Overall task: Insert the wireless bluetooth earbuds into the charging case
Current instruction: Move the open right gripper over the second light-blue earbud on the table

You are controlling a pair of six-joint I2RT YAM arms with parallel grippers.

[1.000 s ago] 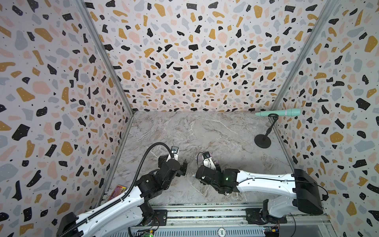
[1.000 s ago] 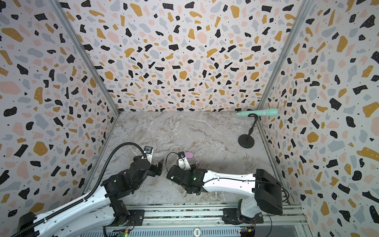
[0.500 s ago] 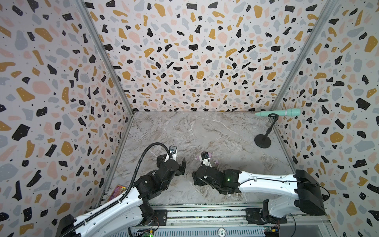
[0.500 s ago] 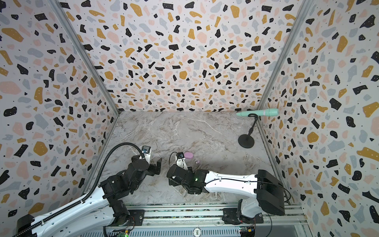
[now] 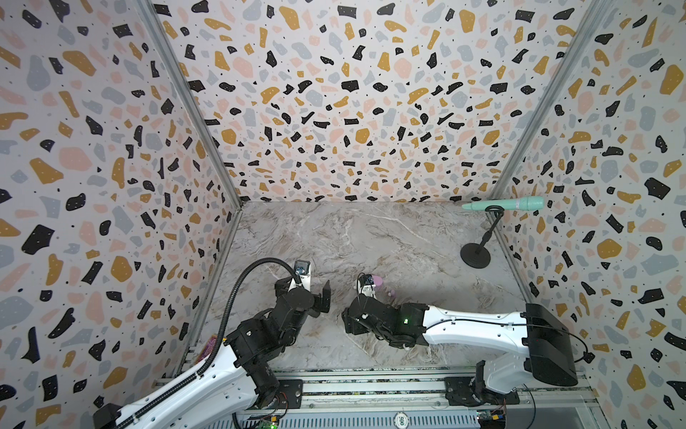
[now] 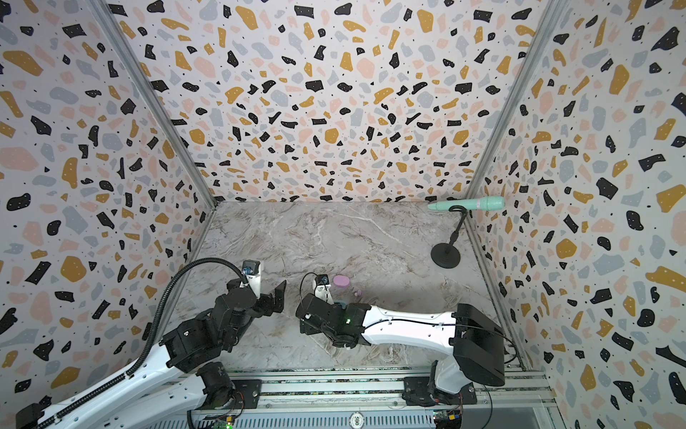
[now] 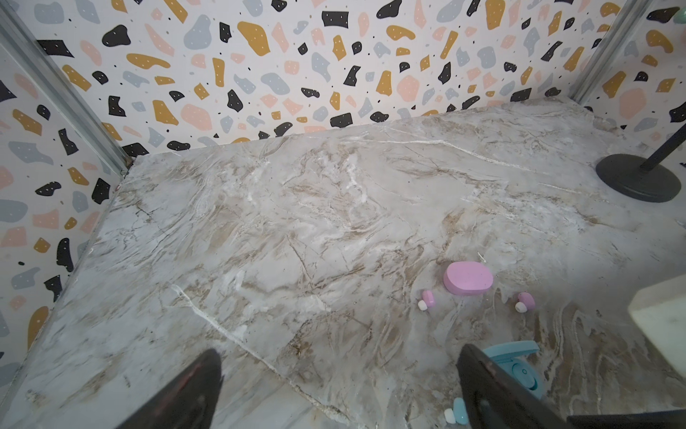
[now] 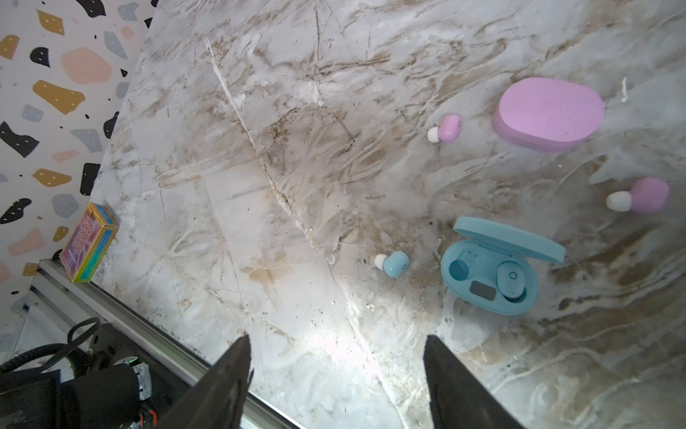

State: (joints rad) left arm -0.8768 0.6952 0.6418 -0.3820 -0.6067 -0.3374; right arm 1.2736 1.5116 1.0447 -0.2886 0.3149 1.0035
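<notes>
A light blue charging case lies open on the marble, with one blue earbud seated in it. Another blue earbud lies loose beside the case. Farther off lies a shut pink case with two pink earbuds loose near it. My right gripper hangs open and empty over bare marble, short of the blue case. My left gripper is wide open and empty. One of its fingers partly hides the blue case and stands next to the loose blue earbud.
A black round stand holding a teal handle stands at the back right. A small colourful box lies at the front left corner beside the metal rail. Patterned walls close in three sides.
My right gripper has drawn back toward the front and left. Its jaws are as wide as before. The left arm has risen a little and shifted slightly left.
</notes>
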